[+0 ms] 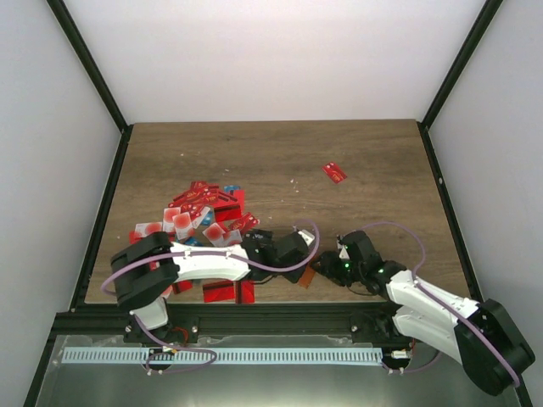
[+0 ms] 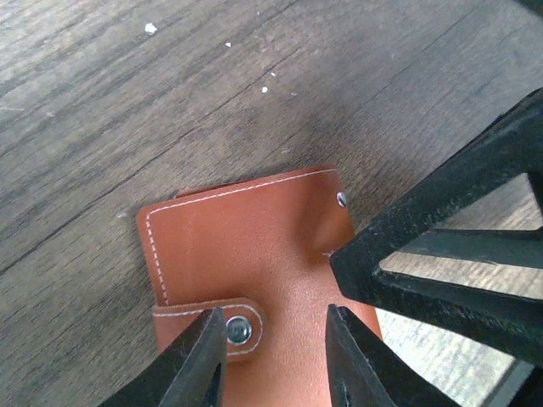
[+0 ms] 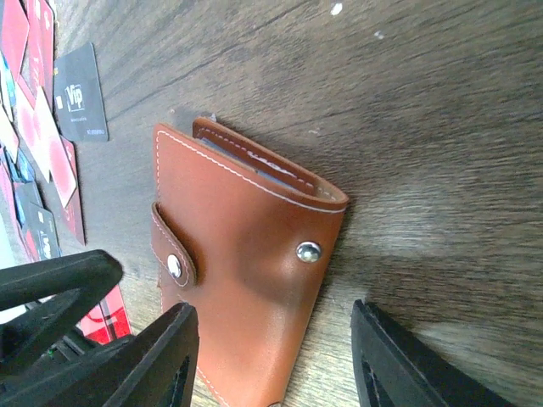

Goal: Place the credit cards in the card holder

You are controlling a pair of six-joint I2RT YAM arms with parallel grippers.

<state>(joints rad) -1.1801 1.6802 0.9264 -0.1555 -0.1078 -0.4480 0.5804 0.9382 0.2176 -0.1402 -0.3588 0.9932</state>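
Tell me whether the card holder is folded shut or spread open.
Folded shut: the card holder has its two brown covers lying together, its strap wrapped over one edge.

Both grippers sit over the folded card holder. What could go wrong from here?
1. The left gripper and right gripper crowd the same card holder. In the left wrist view their fingers look very close, so they may collide.
2. The holder lies flat and folded on the wooden table. A push may slide it rather than open it.
3. The credit cards overlap in a pile, so one pick may drag others.
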